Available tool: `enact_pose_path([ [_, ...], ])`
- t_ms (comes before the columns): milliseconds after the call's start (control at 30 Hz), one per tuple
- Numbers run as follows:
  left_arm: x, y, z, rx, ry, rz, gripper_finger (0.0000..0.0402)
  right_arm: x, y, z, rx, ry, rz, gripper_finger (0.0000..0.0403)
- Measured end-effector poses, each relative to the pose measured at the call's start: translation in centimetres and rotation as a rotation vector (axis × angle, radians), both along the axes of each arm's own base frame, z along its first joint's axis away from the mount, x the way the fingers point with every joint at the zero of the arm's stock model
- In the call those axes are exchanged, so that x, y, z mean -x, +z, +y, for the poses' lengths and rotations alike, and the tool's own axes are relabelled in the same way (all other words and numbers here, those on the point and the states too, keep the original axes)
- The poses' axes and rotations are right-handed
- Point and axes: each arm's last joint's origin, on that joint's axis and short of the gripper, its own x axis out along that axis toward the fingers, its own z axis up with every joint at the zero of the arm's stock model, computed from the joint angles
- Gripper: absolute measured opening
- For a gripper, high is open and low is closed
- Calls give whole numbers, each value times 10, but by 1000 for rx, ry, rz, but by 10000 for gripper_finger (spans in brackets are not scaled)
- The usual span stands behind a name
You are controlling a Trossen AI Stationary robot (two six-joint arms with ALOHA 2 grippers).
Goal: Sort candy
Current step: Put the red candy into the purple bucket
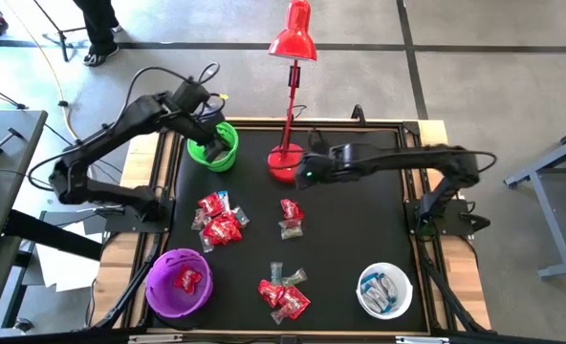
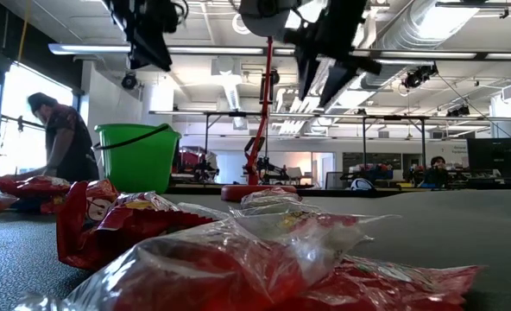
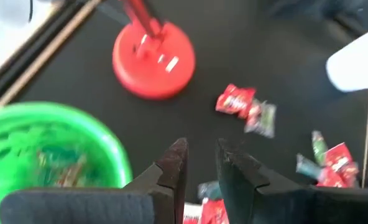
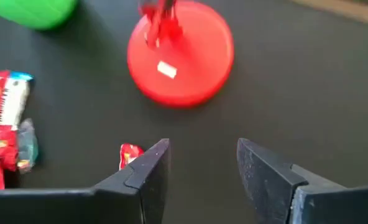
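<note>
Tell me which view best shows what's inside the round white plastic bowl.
The high view: it looks straight down into the white bowl, showing blue-and-white wrapped candy inside. The left wrist view catches only a blurred white edge; the low and right wrist views don't show it.

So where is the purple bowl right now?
In the high view the purple bowl sits at the mat's near left corner, below the left candy pile, with one red candy inside; the white bowl is opposite.
</note>
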Motion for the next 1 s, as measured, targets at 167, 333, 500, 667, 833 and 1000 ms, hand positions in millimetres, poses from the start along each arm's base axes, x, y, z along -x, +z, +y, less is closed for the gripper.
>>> enact_pose_path([
  [167,6,18,-16,-45,0,-107,69,-24,-41,8,-114,-39,47,181],
  [333,19,31,-30,-89,-13,-165,69,-38,-73,20,-192,-88,86,181],
  [500,31,40,-39,-113,-7,-207,69,-54,-90,26,-236,-68,28,181],
  [667,40,44,-45,-96,19,-230,69,-66,-102,28,-271,-47,-18,181],
  [833,46,47,-53,-88,14,-241,69,-72,-117,33,-321,-23,-9,181],
  [1000,49,50,-60,-71,11,-261,69,-73,-121,36,-338,-19,2,181],
])
